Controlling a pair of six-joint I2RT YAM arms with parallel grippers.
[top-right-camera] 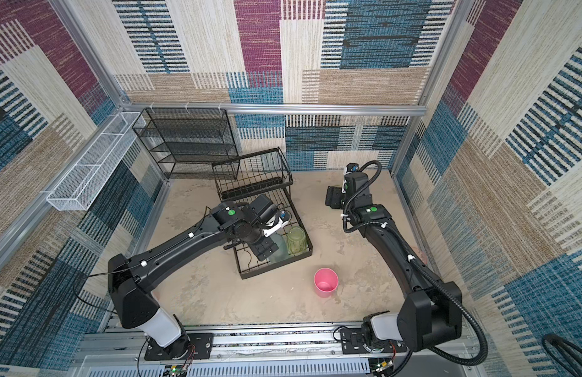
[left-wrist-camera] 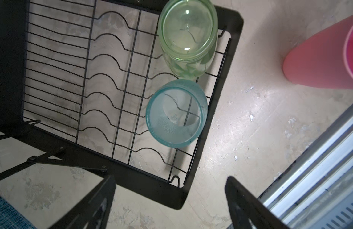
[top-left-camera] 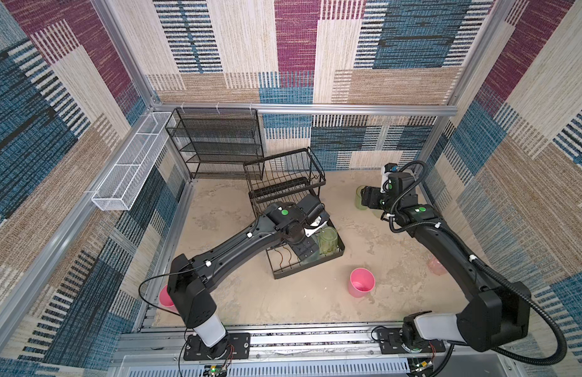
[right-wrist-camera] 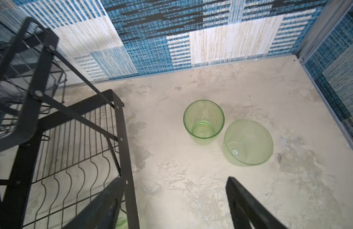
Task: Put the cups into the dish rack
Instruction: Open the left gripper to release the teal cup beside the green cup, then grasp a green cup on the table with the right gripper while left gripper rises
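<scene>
The black wire dish rack point(top-left-camera: 276, 156) point(top-right-camera: 247, 157) stands mid-table. In its lower tier sit a yellow-green cup point(top-left-camera: 328, 241) point(left-wrist-camera: 188, 35) and a pale teal cup point(left-wrist-camera: 175, 114). My left gripper point(top-left-camera: 301, 252) point(left-wrist-camera: 169, 180) hovers open above that tier's front corner, holding nothing. My right gripper point(top-left-camera: 368, 196) point(right-wrist-camera: 174, 179) is open and empty at the back right. It hangs beside the rack frame point(right-wrist-camera: 122, 138), just short of two upright yellow-green cups point(right-wrist-camera: 203, 122) point(right-wrist-camera: 248, 142). A pink cup point(top-left-camera: 361, 282) point(top-right-camera: 326, 282) stands at the front. Another pink cup point(top-left-camera: 165, 295) shows behind the left arm's base. A reddish-pink cup point(top-left-camera: 436, 265) is by the right arm.
A black fine-mesh shelf unit point(top-left-camera: 218, 140) stands against the back wall, left of the rack. A long white mesh trough point(top-left-camera: 129, 163) hangs on the left wall. An aluminium rail point(top-left-camera: 283, 333) runs along the front edge, and patterned walls close in three sides.
</scene>
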